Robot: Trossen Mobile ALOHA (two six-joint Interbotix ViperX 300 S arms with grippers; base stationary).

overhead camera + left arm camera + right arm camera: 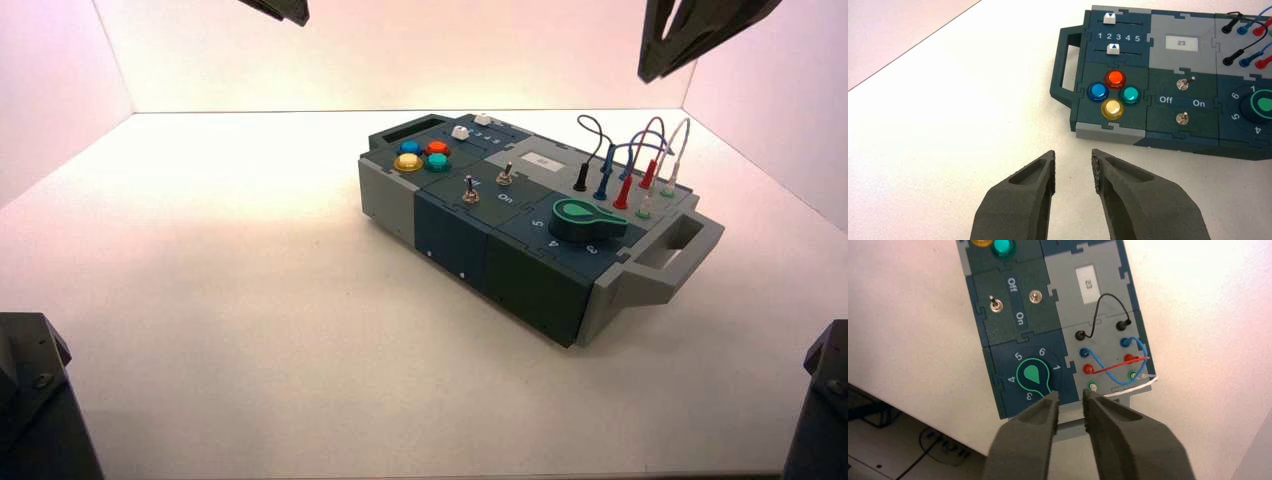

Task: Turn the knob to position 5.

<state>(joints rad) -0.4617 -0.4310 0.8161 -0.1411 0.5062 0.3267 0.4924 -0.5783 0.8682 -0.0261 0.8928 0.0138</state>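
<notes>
— Where's my knob?
— Your green knob (1033, 375) sits on the box's (480, 215) dark corner panel, beside the wires (1115, 367); its taper runs between 3 (1029, 396) and 1 (1056, 367), away from the 5 (1018, 356).
— And my grippers?
— Your right gripper (1070, 394) hangs above the box's knob end, jaws partly open, holding nothing. Your left gripper (1073, 152) waits near the button end, jaws apart, nothing between them.
</notes>
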